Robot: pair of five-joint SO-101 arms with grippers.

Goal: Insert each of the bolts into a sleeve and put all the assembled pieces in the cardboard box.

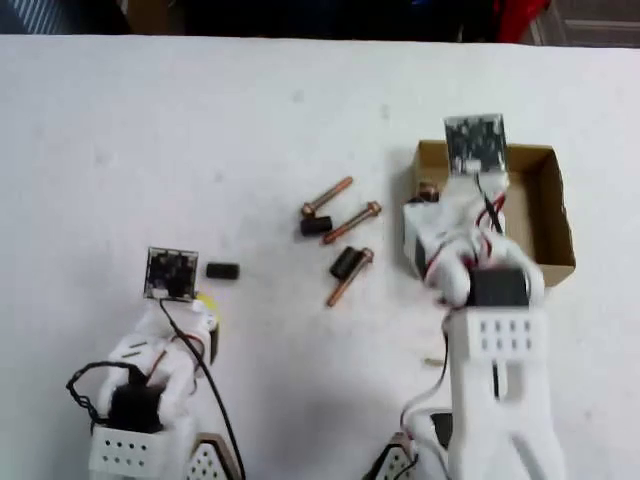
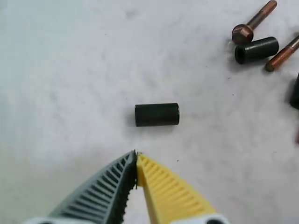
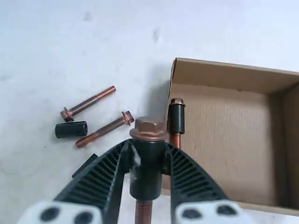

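Right wrist view: the right gripper (image 3: 147, 148) has its two black ribbed fingers (image 3: 105, 175) pinching a black sleeve (image 3: 147, 168) from both sides. A copper bolt (image 3: 148, 128) runs through it, with the hex head seated on one end of the sleeve and the shank sticking out the other. Just beyond the held piece is a corner of the cardboard box (image 3: 224, 70). Inside the box an assembled piece (image 3: 176, 119), another bolt in a sleeve, lies against the wall nearest the loose parts. On the white table (image 3: 70, 46) outside that wall lie a loose bolt (image 3: 88, 103) and a second bolt (image 3: 105, 129), roughly parallel, with a loose sleeve (image 3: 71, 129) just beside the first one's head. In the left wrist view the left gripper (image 2: 136, 156) has its grey finger (image 2: 100, 191) and yellow finger (image 2: 163, 186) pressed together at the tips, holding nothing. A lone sleeve (image 2: 157, 115) lies on its side just ahead of them, not touching. In the high view the lone sleeve sits near the left arm, well apart from the box. A third bolt (image 1: 337, 291) lies in the middle group against a further sleeve (image 1: 345, 263); whether it passes through that sleeve cannot be told.
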